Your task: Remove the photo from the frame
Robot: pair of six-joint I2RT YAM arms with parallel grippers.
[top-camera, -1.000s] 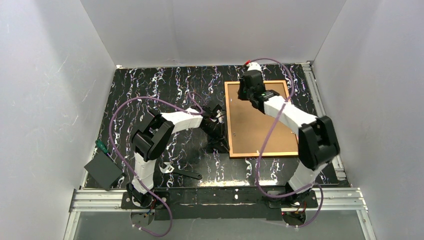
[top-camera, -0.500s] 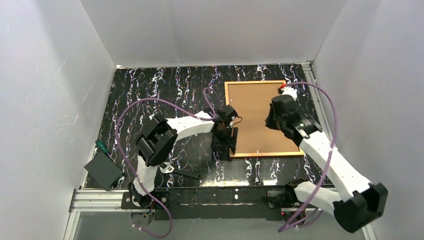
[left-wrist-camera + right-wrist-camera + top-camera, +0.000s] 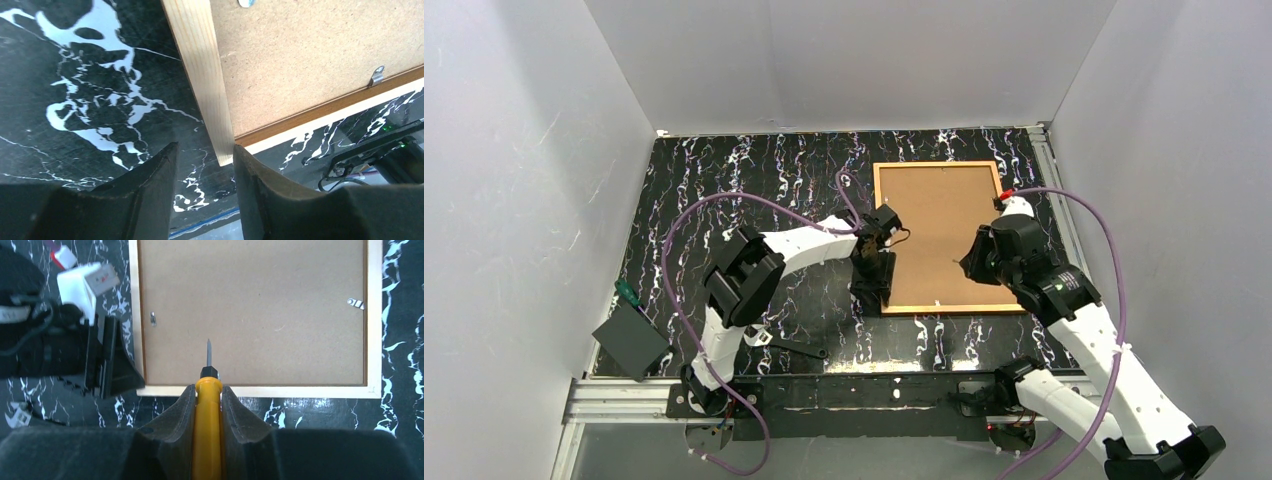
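My robotics lab cell: plain white panels (image 3: 514,150) box in a black marbled counter (image 3: 724,170) edged by an aluminium rail (image 3: 624,398).

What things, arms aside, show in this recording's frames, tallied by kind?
frame: 1
brown backing board in the frame: 1
yellow-handled screwdriver: 1
wrench: 1
dark flat box: 1
green-tipped item (kind unclear): 1
Total: 6
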